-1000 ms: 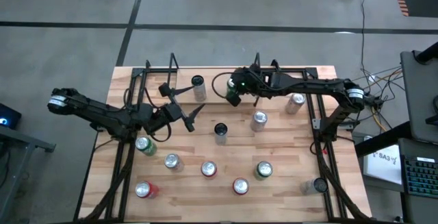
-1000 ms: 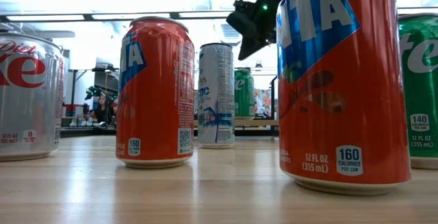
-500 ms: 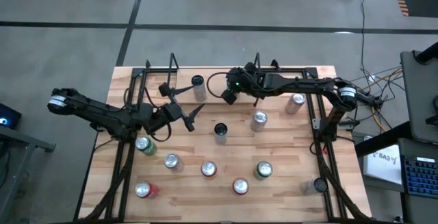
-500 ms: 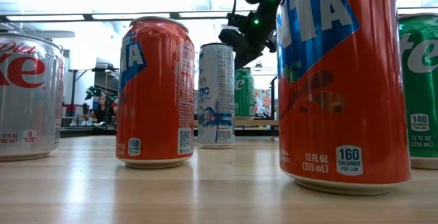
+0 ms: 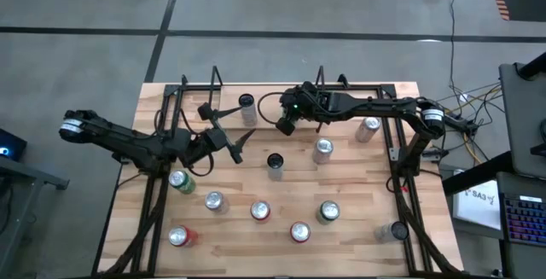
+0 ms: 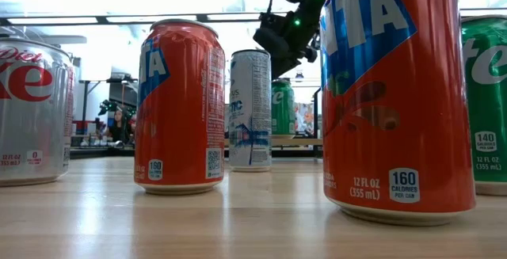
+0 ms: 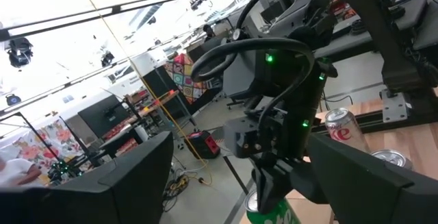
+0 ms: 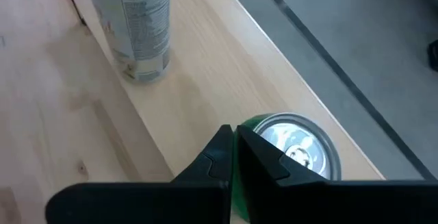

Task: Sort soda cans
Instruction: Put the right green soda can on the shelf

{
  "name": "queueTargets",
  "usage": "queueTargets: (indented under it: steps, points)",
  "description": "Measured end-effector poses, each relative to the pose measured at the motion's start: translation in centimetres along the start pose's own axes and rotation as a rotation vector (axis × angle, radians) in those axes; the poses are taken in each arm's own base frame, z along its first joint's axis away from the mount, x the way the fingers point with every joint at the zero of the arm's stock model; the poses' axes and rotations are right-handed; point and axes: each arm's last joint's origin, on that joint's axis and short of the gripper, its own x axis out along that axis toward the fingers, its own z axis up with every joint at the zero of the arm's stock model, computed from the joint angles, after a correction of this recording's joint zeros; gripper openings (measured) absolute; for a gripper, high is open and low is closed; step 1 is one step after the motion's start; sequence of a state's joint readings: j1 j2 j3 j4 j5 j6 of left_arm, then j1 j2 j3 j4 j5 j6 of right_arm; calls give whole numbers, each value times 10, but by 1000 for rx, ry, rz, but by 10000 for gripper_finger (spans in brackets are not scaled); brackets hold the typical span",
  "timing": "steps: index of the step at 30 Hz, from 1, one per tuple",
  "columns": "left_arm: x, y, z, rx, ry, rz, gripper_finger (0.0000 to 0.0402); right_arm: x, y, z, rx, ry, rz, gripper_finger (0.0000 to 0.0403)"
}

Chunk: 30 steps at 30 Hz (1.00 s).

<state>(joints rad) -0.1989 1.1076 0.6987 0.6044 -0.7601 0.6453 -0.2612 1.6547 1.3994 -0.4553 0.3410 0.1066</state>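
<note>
Holding the right gripper [image 8: 233, 138] fully closed, with nothing between its fingers, just above the silver top of a green can [image 8: 301, 145] near the far edge of the counter [image 5: 358, 185]. Not possible to tell if the fingertips are touching the can's rim. Standing near this can, also by the far edge, a tall silver-white can [image 5: 246, 102]. Holding the left gripper [image 5: 226, 132] wide open and empty over the left part of the counter, apart from every can. Standing upright in the middle: a can with a dark top [image 5: 275, 161] and a silver can [image 5: 322, 148]; another silver can [image 5: 369, 125] toward the right side. Standing spread along the near part: a green can [image 5: 180, 179], a silver one [image 5: 213, 200], red ones [image 5: 260, 211] [image 5: 299, 231] [image 5: 179, 236], a second green one [image 5: 328, 212], and one can [image 5: 395, 230] at the right corner.
</note>
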Motion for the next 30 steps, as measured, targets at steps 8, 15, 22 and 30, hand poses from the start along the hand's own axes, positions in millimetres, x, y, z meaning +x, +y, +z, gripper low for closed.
queueTargets:
  steps: [8,15,22,30]
  points:
    - [0,0,0,0,0,1,322,1,-4,3,29,-34,-68,9]
    - [0,0,0,0,0,1,322,3,-7,1,48,-30,-113,9]
    - [0,0,0,0,1,1,322,2,-2,-2,60,-8,-44,9]
    - [0,0,0,0,1,1,322,-3,10,-2,31,-4,3,9]
